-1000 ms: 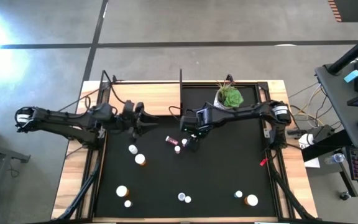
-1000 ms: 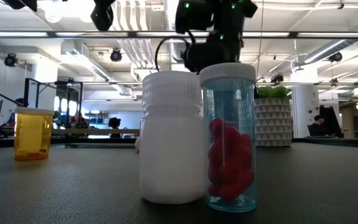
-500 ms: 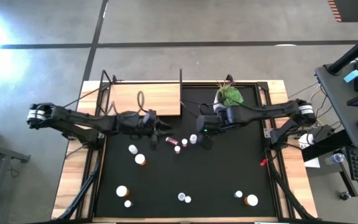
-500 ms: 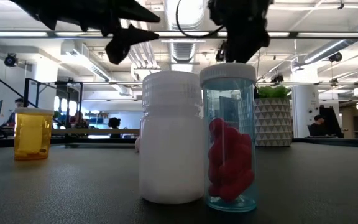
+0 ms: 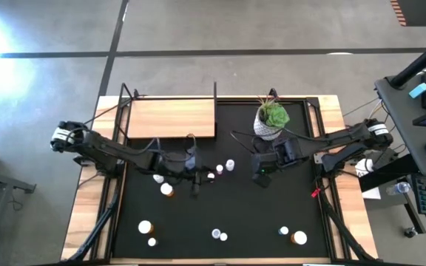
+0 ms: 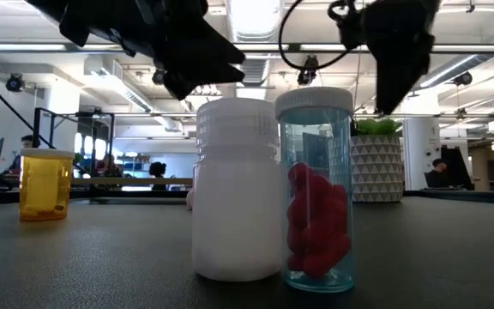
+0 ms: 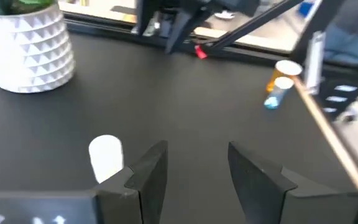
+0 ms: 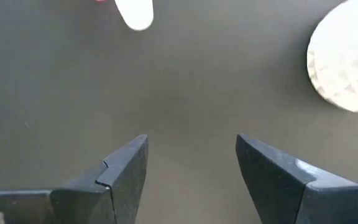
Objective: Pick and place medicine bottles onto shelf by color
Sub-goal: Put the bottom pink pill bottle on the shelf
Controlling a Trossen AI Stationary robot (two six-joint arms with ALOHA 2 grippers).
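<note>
While my left gripper hangs low over the middle of the black mat, its fingers stand apart with nothing between them, a small white bottle standing just beside one. My right gripper sits toward three o'clock of it, just below the white-potted plant, jaws spread and empty over bare mat. Between the two grippers stand two white-capped bottles and a pink one. An orange bottle waits at seven o'clock of my left gripper. More bottles dot the mat's six o'clock edge. At eleven o'clock, the wooden shelf lies bare.
</note>
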